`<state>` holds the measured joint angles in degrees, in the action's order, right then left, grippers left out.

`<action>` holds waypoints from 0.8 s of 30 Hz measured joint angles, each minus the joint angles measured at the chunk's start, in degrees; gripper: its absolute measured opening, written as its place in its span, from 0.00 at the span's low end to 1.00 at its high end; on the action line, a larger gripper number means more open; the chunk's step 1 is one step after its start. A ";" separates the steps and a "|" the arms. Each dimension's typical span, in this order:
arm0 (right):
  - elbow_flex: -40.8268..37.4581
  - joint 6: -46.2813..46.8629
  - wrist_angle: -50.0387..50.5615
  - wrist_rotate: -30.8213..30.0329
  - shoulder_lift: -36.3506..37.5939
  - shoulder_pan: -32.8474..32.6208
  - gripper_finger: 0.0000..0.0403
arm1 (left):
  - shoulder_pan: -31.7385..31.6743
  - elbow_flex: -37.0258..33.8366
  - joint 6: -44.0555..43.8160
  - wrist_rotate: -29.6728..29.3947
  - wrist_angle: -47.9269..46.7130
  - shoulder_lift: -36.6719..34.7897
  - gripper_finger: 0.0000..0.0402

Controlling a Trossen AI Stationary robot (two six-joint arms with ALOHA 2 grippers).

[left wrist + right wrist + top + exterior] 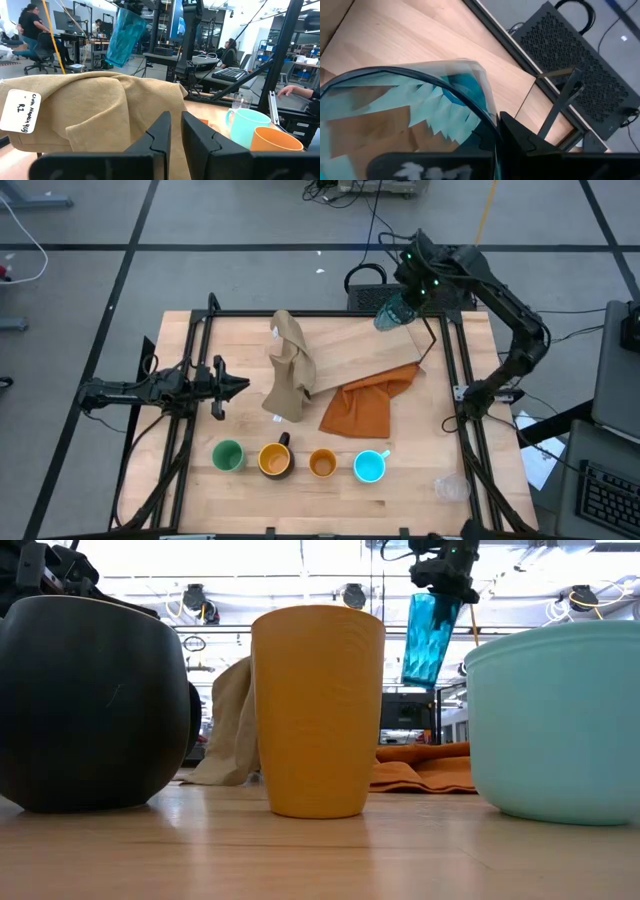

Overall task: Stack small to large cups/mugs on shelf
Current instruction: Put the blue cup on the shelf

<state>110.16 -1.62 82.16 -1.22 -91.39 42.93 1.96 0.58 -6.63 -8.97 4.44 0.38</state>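
My right gripper (412,292) is shut on the tall teal tumbler (392,313) and holds it high over the far right corner of the light wood shelf panel (350,348). The tumbler also shows in the low view (430,635) and the left wrist view (122,37). The light green cup (227,455), the yellow mug (275,460), the orange cup (322,464) and the cyan mug (370,466) stand upright in a row near the front edge. The clear glass (450,487) stands at the front right. My left gripper (240,387) is slightly open and empty at the table's left. My right gripper holds the tumbler by its rim (485,125), at one side of the mouth. One finger (520,140) shows outside the wall; the other is hidden behind the translucent wall. The fingers come from above. The tumbler hangs below them, slightly tilted, clear of the shelf.
A tan cloth (290,370) lies bunched over the shelf's left end, and an orange cloth (365,408) lies at its near right corner. A dark metal frame (455,370) borders the table. People sit at desks (30,25) beyond the table.
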 joint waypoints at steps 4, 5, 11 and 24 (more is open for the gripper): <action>2.82 -0.75 1.70 0.08 -3.33 1.97 0.00 | 0.00 0.00 0.15 0.00 -0.01 0.00 0.12; 3.23 -0.81 2.14 0.00 -4.13 2.37 0.00 | 0.00 0.00 0.15 0.00 -0.01 -0.01 0.12; 3.48 -2.13 2.52 0.03 -7.59 4.25 0.00 | 0.00 0.00 0.46 0.02 -0.01 0.00 0.12; 3.50 -4.58 1.20 1.69 -12.23 6.51 0.00 | 0.01 0.00 0.28 0.02 -0.01 0.00 0.12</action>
<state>113.67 -6.19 83.36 0.47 -103.62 49.44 1.96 0.58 -6.35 -8.95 4.43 0.38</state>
